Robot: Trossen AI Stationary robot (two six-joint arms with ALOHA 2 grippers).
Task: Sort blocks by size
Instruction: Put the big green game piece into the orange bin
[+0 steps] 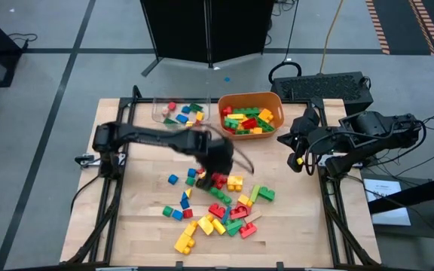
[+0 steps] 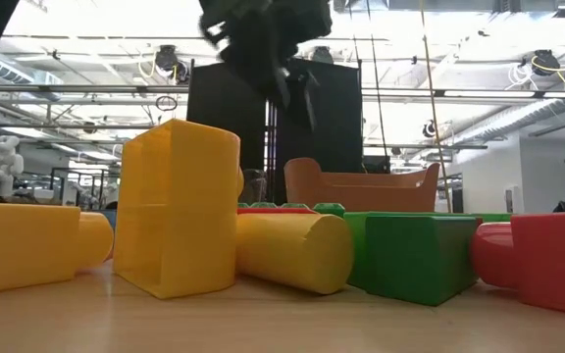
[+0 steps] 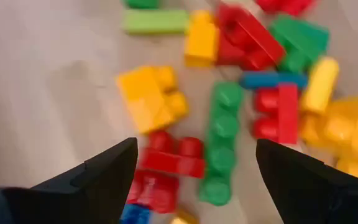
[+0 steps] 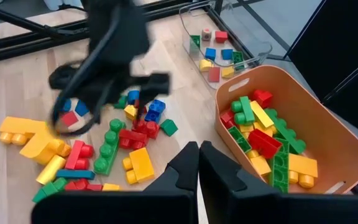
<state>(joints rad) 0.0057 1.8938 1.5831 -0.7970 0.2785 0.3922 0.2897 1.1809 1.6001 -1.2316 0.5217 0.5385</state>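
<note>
Many blocks [image 1: 217, 207] in red, yellow, green and blue lie loose on the wooden table's middle and near part. My left gripper [image 3: 196, 149] is open and empty. It hovers above the far part of the pile [image 1: 218, 175], over a red brick [image 3: 169, 163] and a long green studded brick [image 3: 219, 143]. In the low view it [image 2: 263, 44] hangs high above the blocks. My right gripper [image 4: 198, 152] is shut and empty, held at the table's right edge [image 1: 298, 144]. Small blocks lie in the clear tray [image 1: 181, 113], and larger bricks fill the orange tub [image 1: 249, 114].
The orange tub [image 4: 328, 134] and the clear tray [image 4: 225, 46] stand side by side at the table's far edge. Bare wood [image 1: 138, 196] lies left of the pile. Large yellow [image 2: 177, 208], green [image 2: 415, 257] and red [image 2: 552, 260] blocks stand near the table's front edge.
</note>
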